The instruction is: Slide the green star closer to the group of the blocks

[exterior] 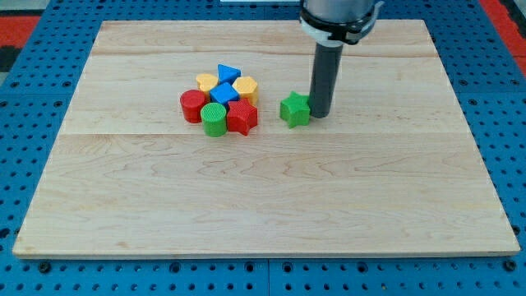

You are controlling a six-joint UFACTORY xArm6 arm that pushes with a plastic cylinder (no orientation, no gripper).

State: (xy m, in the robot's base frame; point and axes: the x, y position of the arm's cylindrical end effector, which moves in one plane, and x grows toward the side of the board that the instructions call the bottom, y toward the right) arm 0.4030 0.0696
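The green star [294,109] lies on the wooden board, right of centre toward the view's top. My tip [320,114] stands right against the star's right side. A tight group of blocks sits to the star's left: a red star [242,117], a green cylinder [214,119], a red cylinder [193,105], a blue block [223,94], a blue triangle [228,74], a yellow block [207,82] and a yellow hexagon [246,88]. A gap of about one block width separates the green star from the red star.
The wooden board [263,197] rests on a blue pegboard table [33,99]. The arm's dark body [339,16] hangs over the board's top edge, right of centre.
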